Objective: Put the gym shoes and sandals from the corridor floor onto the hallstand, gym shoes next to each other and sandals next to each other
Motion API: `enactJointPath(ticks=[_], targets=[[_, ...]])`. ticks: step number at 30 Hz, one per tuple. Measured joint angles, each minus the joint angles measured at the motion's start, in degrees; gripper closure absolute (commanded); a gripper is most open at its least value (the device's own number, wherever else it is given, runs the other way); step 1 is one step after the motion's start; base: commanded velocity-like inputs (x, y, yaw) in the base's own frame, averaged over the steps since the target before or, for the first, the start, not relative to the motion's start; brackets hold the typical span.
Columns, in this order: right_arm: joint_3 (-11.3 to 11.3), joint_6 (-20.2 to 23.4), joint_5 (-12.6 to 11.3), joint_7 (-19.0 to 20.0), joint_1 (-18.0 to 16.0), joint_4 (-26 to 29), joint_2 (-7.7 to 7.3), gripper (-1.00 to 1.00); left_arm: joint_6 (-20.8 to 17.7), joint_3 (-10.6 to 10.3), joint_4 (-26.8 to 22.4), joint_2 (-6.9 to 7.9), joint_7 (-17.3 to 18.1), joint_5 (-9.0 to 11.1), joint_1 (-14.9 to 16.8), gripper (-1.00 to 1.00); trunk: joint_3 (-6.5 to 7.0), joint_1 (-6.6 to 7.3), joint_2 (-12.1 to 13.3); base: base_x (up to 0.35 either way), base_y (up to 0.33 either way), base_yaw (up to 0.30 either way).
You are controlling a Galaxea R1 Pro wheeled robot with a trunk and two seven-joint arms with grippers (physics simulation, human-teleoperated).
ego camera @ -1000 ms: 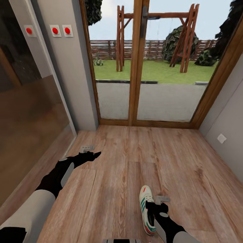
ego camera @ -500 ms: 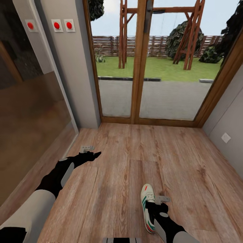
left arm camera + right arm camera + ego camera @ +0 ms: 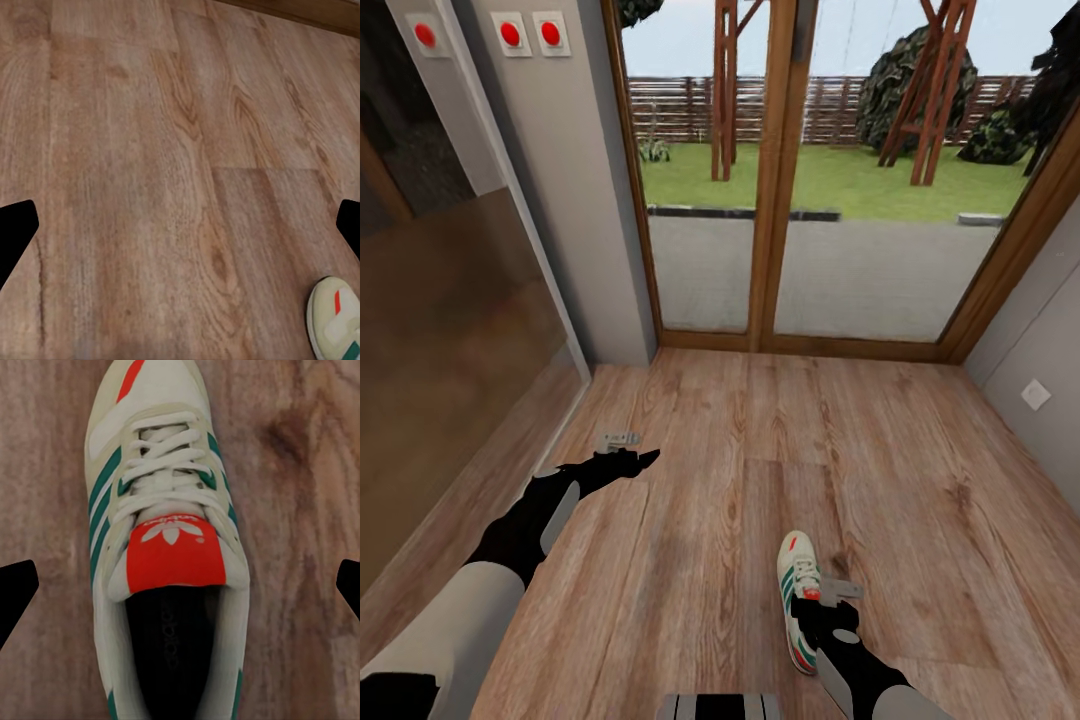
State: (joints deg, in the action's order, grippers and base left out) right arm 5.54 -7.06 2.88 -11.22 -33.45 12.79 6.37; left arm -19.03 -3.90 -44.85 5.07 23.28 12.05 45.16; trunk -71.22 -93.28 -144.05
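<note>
Right jaws spread wide, poised directly above one gym shoe (image 3: 166, 547), not touching it. Left jaws likewise spread, empty, over bare corridor floor (image 3: 150, 150). In the head view the shoe lies at lower centre-right, toe towards the glazed doors (image 3: 780, 200).

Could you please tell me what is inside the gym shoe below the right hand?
Looking down into the gym shoe, only a dark insole with faint lettering shows. The red tongue and laces cover the toe end, so that part cannot be seen.
</note>
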Motion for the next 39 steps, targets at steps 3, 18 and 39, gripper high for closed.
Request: enactJointPath(ticks=[3,18,39], targets=[[0.0,0.0,0.0,0.0,0.0,0.0,0.0,-1.0,0.1,0.0,0.0,0.04,0.0,0.0,-0.1,-1.0,-0.02,0.0,0.0,0.0,0.0,0.0],[0.0,0.0,0.0,0.0,0.0,0.0,0.0,-1.0,0.2,0.0,0.0,0.04,0.0,0.0,-0.1,-1.0,-0.03,0.0,0.0,-0.093,0.0,0.0],[0.0,0.0,0.0,0.0,0.0,0.0,0.0,-1.0,0.1,0.0,0.0,0.04,0.0,0.0,-0.1,-1.0,-3.02,-0.26,-0.1,-0.002,0.0,0.0]])
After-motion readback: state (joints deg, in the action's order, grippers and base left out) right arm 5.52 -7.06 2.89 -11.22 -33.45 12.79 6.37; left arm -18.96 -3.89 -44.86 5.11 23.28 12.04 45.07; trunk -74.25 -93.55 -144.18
